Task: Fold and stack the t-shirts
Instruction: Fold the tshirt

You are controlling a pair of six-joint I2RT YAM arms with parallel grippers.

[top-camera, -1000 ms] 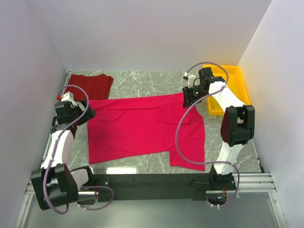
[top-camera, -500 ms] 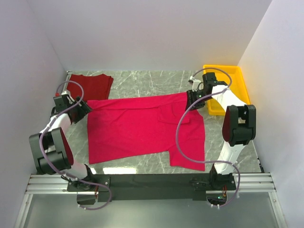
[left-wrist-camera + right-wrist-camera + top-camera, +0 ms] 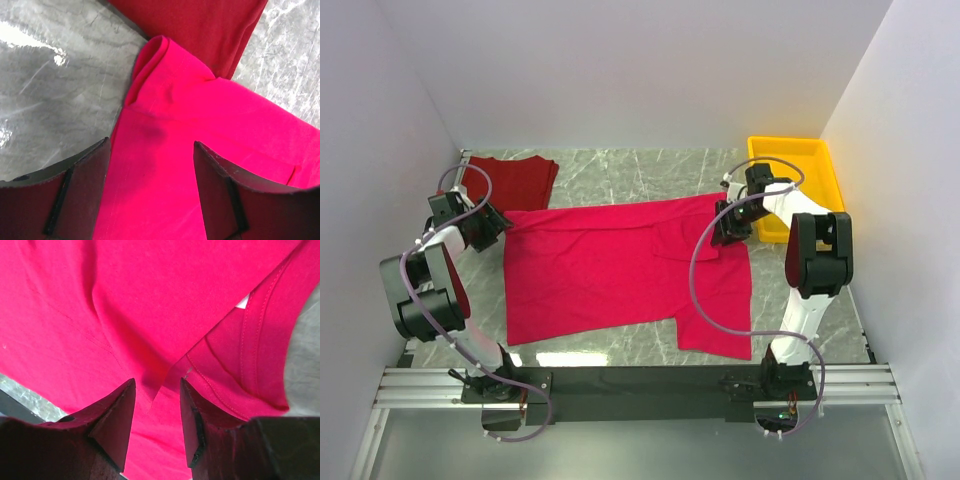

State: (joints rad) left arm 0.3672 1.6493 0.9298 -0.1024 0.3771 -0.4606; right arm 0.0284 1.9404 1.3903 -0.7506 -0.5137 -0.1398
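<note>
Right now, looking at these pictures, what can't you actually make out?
Top view: the left gripper and right gripper hide their own fingertips, so contact with the pink t-shirt is unclear.
Left wrist view: the dark red t-shirt is cut off by the top edge.
Right wrist view: the white tag is mostly covered by a pink fold.
Top view: the right arm covers part of the yellow tray.

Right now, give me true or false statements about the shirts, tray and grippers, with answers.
1. The pink t-shirt lies spread on the table. True.
2. The dark red t-shirt is stacked on it. False: it lies beside it, far left.
3. The left gripper is open over pink cloth. True.
4. The yellow tray sits far left. False: far right.
5. The right gripper grips the dark shirt. False: it is partly open at the pink one.
</note>
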